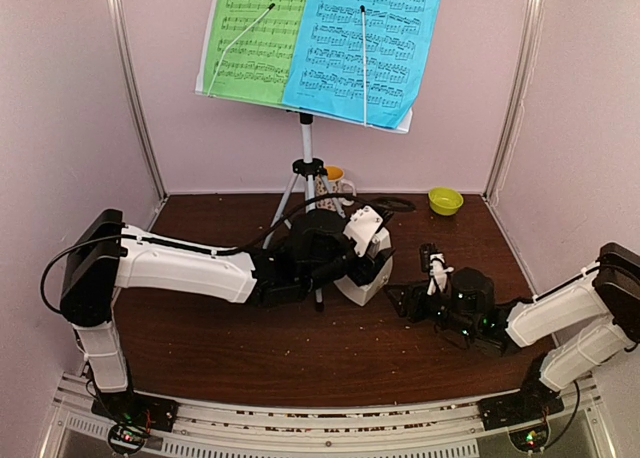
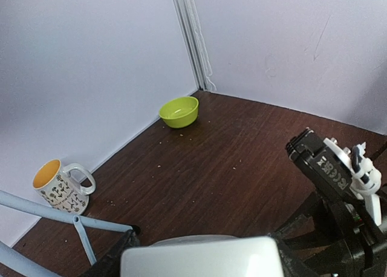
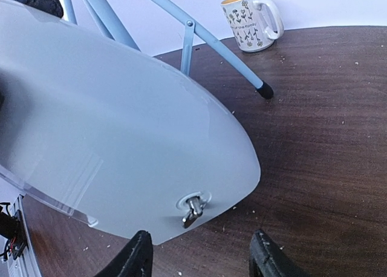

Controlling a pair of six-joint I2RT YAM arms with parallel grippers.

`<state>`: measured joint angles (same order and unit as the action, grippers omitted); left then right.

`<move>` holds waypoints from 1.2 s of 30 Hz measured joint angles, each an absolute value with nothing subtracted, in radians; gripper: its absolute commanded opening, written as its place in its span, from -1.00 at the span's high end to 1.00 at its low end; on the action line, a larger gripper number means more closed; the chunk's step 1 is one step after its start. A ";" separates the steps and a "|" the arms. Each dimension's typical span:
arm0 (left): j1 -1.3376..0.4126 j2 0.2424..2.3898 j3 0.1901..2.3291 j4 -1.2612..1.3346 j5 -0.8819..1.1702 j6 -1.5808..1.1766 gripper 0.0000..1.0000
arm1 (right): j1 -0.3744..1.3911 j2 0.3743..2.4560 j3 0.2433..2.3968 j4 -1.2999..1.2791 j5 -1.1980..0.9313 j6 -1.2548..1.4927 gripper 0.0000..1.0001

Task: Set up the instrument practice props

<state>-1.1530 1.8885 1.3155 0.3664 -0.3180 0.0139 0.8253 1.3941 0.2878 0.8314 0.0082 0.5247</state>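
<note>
The light blue music stand (image 1: 307,168) rises on its tripod at the back, carrying a green sheet (image 1: 250,38) and a blue sheet (image 1: 370,43). The white metronome (image 1: 365,276) is tilted in front of the tripod. My left gripper (image 1: 355,260) is shut on it; in the left wrist view its white body (image 2: 199,256) fills the space between both dark fingers. My right gripper (image 1: 400,300) is just to the metronome's right, open. In the right wrist view its fingertips (image 3: 136,256) stand wide apart, just short of the winding key (image 3: 193,209) on the metronome's side (image 3: 109,126).
A patterned mug (image 1: 333,178) with an orange inside stands behind the tripod legs (image 3: 205,38) near the back wall. A lime-green bowl (image 1: 445,200) sits in the back right corner. Crumbs dot the dark wooden table (image 1: 300,348). Walls close three sides.
</note>
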 measured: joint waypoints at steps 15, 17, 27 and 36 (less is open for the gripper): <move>-1.154 1.847 1.315 0.398 -0.306 0.017 1.00 | 0.831 1.431 0.344 0.830 0.068 0.529 0.47; -1.154 1.844 1.314 0.403 -0.300 0.017 1.00 | 0.832 1.436 0.344 0.826 0.069 0.531 0.54; -1.154 1.840 1.304 0.419 -0.285 0.017 1.00 | 0.832 1.409 0.345 0.795 0.084 0.521 0.19; -1.154 1.840 1.303 0.426 -0.284 0.017 1.00 | 0.836 1.374 0.346 0.772 0.061 0.496 0.17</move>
<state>-1.1538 1.8397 1.3033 0.4255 -0.2844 0.0170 0.8356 1.3739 0.3462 0.7715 0.0608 0.4957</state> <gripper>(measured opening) 0.635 0.409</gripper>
